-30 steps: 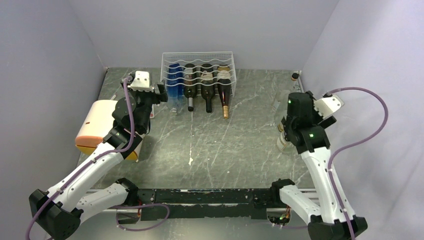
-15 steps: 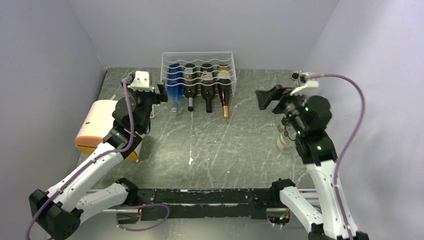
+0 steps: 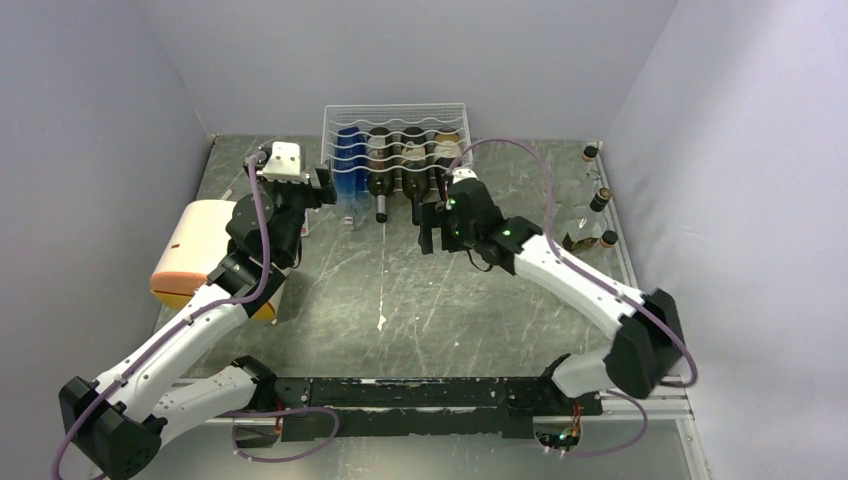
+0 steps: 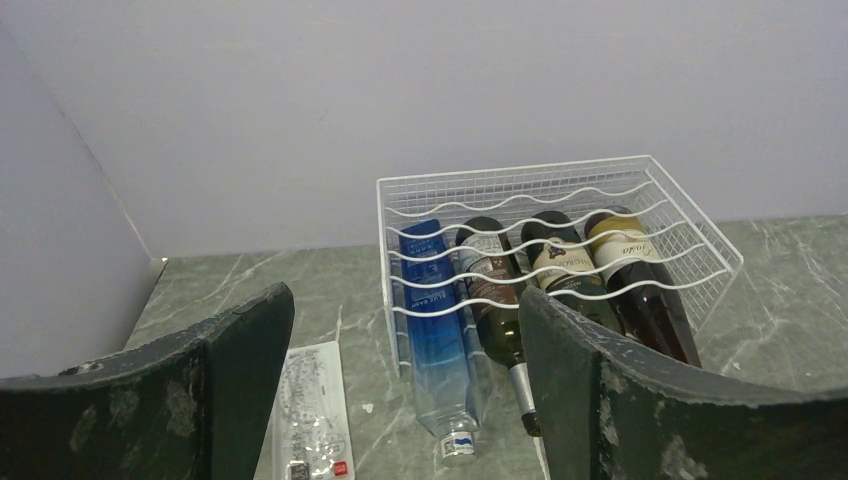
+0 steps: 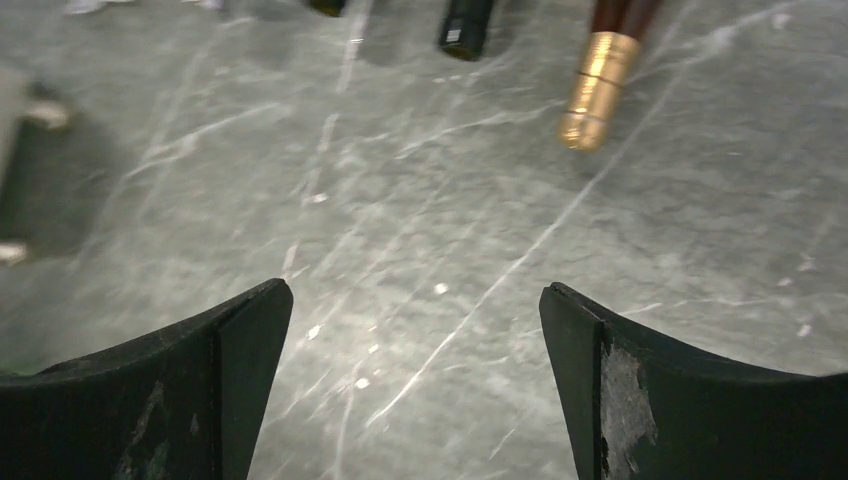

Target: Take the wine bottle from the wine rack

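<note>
The white wire wine rack [image 3: 395, 125] stands at the back of the table, also in the left wrist view [image 4: 560, 200]. On its bottom tier lie a blue bottle [image 3: 350, 170] [image 4: 435, 310], two dark wine bottles [image 3: 379, 180] [image 3: 413, 185], and a gold-necked wine bottle [image 3: 449, 152]. Their necks stick out toward me. My right gripper [image 3: 438, 232] is open and empty just in front of the gold neck [image 5: 598, 85], above the table [image 5: 412, 295]. My left gripper [image 3: 325, 190] is open and empty, left of the rack, facing it [image 4: 405, 300].
A cream drum with an orange end [image 3: 195, 250] lies at the left edge beside my left arm. Small bottles [image 3: 600, 198] and a clear glass item [image 3: 578, 235] stand along the right edge. A clear plastic packet [image 4: 310, 410] lies left of the rack.
My right arm has swung from the right edge of the table across to the front of the rack, by the gold-necked bottle. The left arm has not moved.
</note>
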Robot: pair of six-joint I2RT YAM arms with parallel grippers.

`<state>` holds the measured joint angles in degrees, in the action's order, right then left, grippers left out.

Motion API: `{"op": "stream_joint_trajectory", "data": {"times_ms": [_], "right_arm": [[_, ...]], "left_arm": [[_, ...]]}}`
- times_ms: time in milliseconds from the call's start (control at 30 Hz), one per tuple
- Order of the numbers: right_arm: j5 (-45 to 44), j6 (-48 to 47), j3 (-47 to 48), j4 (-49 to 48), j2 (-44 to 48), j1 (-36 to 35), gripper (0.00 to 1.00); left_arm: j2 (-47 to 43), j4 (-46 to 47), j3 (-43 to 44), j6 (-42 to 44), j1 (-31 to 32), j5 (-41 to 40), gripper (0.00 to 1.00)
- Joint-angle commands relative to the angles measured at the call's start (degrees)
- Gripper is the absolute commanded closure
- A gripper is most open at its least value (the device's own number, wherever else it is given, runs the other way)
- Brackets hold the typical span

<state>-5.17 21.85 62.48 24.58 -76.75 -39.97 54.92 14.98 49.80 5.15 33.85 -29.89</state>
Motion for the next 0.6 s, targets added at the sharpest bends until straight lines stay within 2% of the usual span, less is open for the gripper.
{"op": "stream_joint_trajectory", "data": {"times_ms": [0, 200, 333, 567], "right_arm": [[-14.17, -0.62, 3.10, 2.06, -7.25, -0.33, 0.00], [-21.35, -1.36, 6.18, -0.87, -17.41, 0.99, 0.00], [-17.89, -2.93, 9.03, -4.43, -23.06, 4.42, 0.00], [-8.89, -4.45, 10.36, -16.31, -29.67, 9.85, 0.00]], "left_arm": [[0.08, 0.92, 0.77, -0.22, 0.12, 0.05, 0.13], [0.50, 1.01, 0.69, 0.04, 0.21, 0.10, 0.13], [0.79, 1.10, 0.63, 0.10, 0.24, 0.17, 0.13], [0.81, 0.99, 0.81, 0.12, 0.20, 0.52, 0.13]]}}
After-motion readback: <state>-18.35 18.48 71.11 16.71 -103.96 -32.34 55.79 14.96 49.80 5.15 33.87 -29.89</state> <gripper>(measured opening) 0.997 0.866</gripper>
